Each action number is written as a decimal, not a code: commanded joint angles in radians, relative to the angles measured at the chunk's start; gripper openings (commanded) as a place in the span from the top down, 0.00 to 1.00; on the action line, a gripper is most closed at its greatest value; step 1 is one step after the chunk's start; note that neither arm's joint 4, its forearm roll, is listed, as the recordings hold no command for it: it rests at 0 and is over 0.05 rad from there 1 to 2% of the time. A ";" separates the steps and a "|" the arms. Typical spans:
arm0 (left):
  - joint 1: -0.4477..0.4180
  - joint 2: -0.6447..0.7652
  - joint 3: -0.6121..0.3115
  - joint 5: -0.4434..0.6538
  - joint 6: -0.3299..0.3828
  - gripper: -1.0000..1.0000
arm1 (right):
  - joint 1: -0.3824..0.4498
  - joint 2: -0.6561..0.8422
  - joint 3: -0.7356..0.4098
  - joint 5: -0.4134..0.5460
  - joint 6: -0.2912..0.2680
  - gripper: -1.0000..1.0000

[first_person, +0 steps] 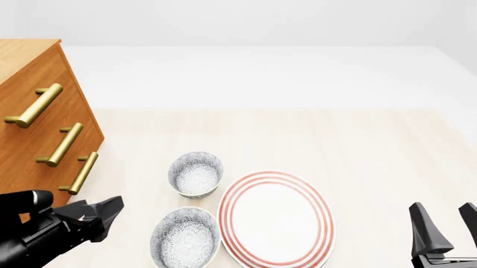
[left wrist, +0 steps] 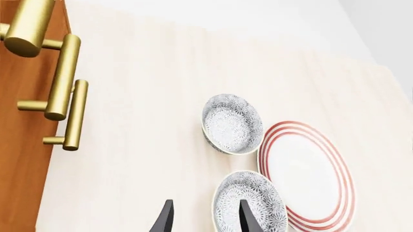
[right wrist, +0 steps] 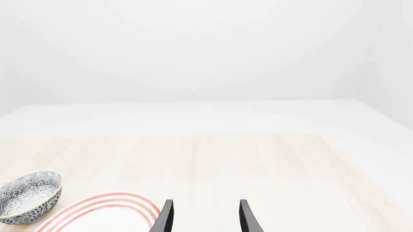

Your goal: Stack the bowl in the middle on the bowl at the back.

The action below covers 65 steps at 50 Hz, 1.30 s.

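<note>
L fingers spread, lined up on mid bowl | back bowl waits above it, frame ctr-left | R fingers spread, parked lower right

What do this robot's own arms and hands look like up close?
Both are black all over. The left arm is a chunky, faceted body with a rounded joint, narrowing to a pointed left hand. The right hand has two slim, flat fingers tapering to points, standing apart. No cables, markings or other colours show.
</note>
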 commanded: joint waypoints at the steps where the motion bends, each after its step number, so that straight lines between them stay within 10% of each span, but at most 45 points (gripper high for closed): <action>1: -0.069 0.156 -0.012 0.017 -0.058 0.00 | 0.002 -0.004 -0.001 0.004 -0.001 0.00; 23: -0.085 0.452 0.058 -0.202 0.006 0.00 | 0.002 -0.003 0.001 0.003 0.002 0.00; 65: -0.278 0.817 0.118 -0.595 -0.131 0.00 | 0.000 0.022 0.001 -0.019 0.010 0.00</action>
